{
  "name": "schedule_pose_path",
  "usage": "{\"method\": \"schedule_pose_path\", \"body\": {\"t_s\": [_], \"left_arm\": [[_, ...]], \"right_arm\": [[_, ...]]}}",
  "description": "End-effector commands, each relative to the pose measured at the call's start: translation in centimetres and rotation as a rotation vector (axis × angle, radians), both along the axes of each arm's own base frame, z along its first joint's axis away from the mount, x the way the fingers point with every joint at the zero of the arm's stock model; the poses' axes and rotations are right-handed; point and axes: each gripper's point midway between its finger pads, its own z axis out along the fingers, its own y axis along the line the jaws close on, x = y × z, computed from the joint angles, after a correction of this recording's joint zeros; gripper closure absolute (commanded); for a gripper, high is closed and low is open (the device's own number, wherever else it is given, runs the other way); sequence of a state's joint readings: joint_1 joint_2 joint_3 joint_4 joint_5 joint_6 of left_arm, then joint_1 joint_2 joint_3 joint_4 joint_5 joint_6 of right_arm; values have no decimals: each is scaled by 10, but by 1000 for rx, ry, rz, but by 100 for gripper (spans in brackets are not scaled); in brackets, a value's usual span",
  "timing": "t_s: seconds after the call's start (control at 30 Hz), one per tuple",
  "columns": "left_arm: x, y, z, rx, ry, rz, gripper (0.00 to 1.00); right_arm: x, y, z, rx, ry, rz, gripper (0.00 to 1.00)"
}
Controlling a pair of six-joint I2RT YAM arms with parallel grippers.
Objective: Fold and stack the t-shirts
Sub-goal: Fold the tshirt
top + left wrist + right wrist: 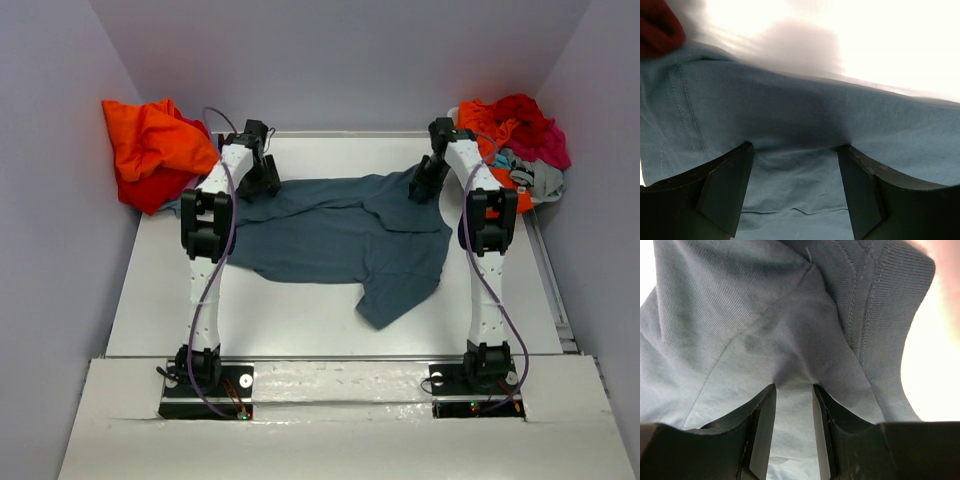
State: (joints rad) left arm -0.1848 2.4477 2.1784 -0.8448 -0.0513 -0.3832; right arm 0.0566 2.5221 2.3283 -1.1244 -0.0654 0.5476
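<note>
Top external: slate-blue t-shirt (330,235) spread on worktop (300,330). Left wrist: left tool (794,148) apart w/ cloth between. Right wrist: right tool (794,387) part open over shirt fabric.

The overhead view is evenly lit and sharp. Wrist views glare white at the table (890,40) (nearby shirt (790,115) edge blurred).

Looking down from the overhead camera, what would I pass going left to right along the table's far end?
The orange and red t-shirt pile → left gripper → right gripper → mixed-colour t-shirt pile. The slate-blue t-shirt spreads under both grippers, so it has no single place.
</note>
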Motion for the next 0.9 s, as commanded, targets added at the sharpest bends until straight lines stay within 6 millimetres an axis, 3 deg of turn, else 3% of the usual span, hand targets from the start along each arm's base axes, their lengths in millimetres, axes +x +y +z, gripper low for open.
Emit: {"method": "schedule_pose_path", "body": {"t_s": [0.0,0.23,0.33,0.5,0.7,0.77,0.8,0.83,0.87], "left_arm": [[14,15,-25,-1,4,36,19],[53,24,-7,25,-149,62,19],[59,22,4,15,-182,65,19],[56,22,42,27,-274,56,18],[34,7,90,20,-331,16,18],[27,-4,98,28,-341,-10,18],[22,-10,110,37,-362,-22,18],[19,-9,112,39,-362,-25,18],[13,-10,112,53,-354,-27,18]], "right_arm": [[21,-23,-13,-30,-50,7,58],[47,-31,2,-52,-171,41,57],[53,-34,13,-45,-199,38,57],[52,-33,58,-41,-280,36,57],[26,-32,95,-34,-283,32,56],[11,-31,89,-28,-244,35,56],[5,-25,105,-27,-273,48,56],[0,-19,93,-31,-246,63,56],[-12,-19,100,-33,-246,64,55]]}}
